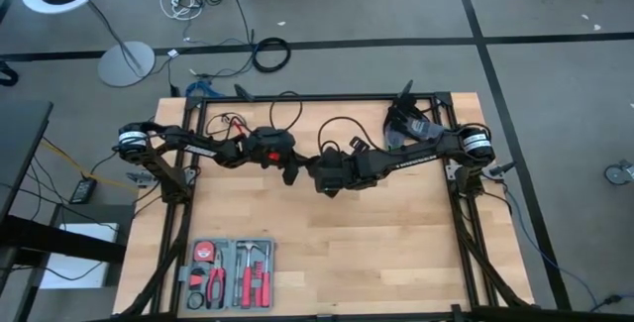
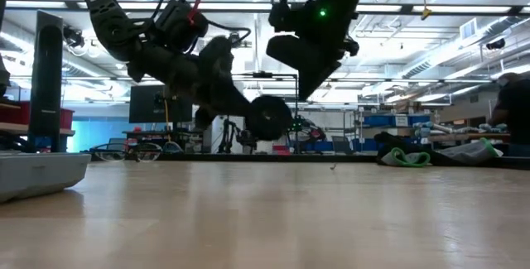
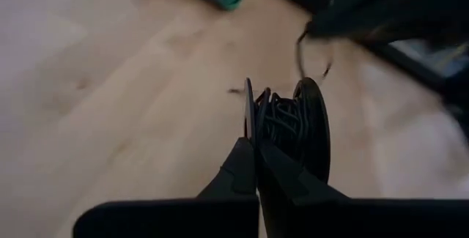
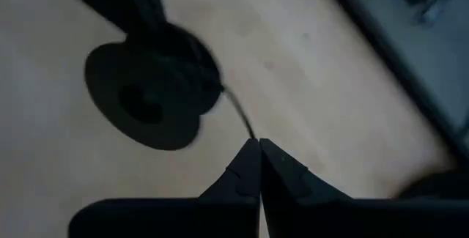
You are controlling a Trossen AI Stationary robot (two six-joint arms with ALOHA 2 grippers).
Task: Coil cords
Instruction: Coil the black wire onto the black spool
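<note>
The cord (image 3: 282,121) is wound in thin black turns around the hub of a small black spool (image 3: 311,132), between its two round flanges. The spool hangs in the air above the wooden desk (image 1: 327,233), near the desk's middle toward the far side, between the two arms. In the low view the spool (image 2: 269,118) shows a round face toward the camera, so its axle lies roughly level and its flanges stand on edge; it is clear of the desk top. In the left wrist view it is seen edge-on, both flanges upright with the windings between them.

The left gripper (image 3: 256,144) has its jaws closed on the rim of one flange of the spool. A short free strand of cord (image 4: 240,115) runs off the winding, stretched in a straight line to the right gripper (image 4: 259,144), whose jaws are pinched shut on its end. In the right wrist view the spool (image 4: 150,95) shows its flat round face, blurred.

A tool tray (image 1: 233,274) with red-handled pliers lies at the desk's near left edge
</note>
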